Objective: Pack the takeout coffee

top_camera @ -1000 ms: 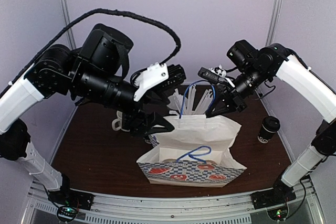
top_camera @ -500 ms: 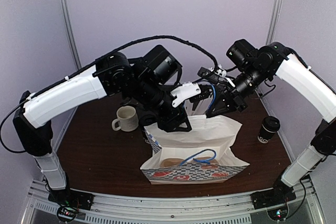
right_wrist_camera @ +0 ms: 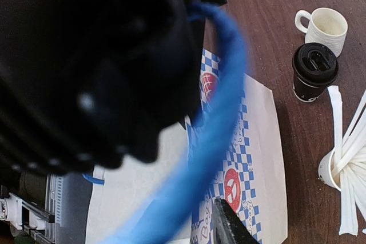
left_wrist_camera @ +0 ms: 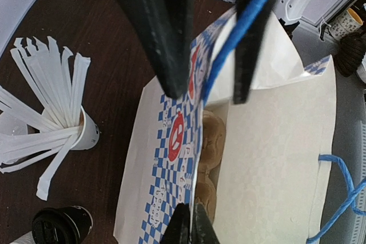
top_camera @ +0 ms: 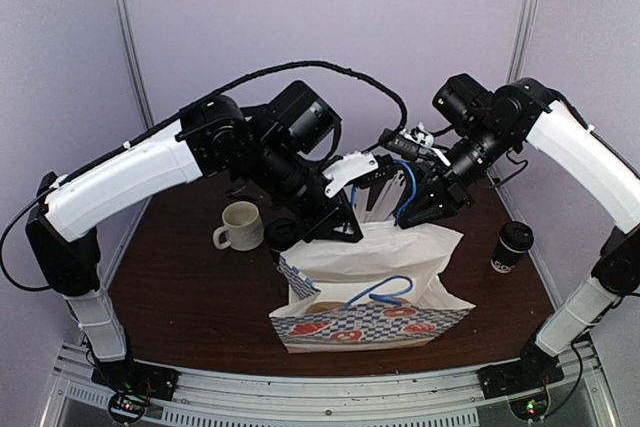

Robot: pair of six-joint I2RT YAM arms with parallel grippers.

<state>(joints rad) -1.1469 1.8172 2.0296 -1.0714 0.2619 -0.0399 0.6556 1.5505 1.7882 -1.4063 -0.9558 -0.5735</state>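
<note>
One takeout coffee (top_camera: 512, 247), black with a black lid, stands on the table right of the bag. Another (right_wrist_camera: 313, 70) stands behind the bag between the mug and the stirrers, also seen as a black lidded cup (left_wrist_camera: 60, 227). The white, blue-checked paper bag (top_camera: 370, 292) stands open at centre front, with brown shapes (left_wrist_camera: 209, 141) inside. My left gripper (left_wrist_camera: 189, 224) is shut on the bag's rear rim (top_camera: 335, 237). My right gripper (top_camera: 425, 207) hovers over the bag's back right, jaws apart, the blue cord handle (left_wrist_camera: 240, 27) running between them along one finger (right_wrist_camera: 229, 227).
A cream mug (top_camera: 240, 225) sits left of the bag. A white cup of stirrers (left_wrist_camera: 80, 135) stands behind the bag, mostly hidden by the arms in the top view. The bag's front blue handle (top_camera: 385, 292) droops over its opening. Both arms crowd the space above the bag.
My left arm swung right from beside the mug to the bag's rear rim and closed on it. My right gripper's jaws parted around the blue handle, and the bag's mouth shifted slightly.
</note>
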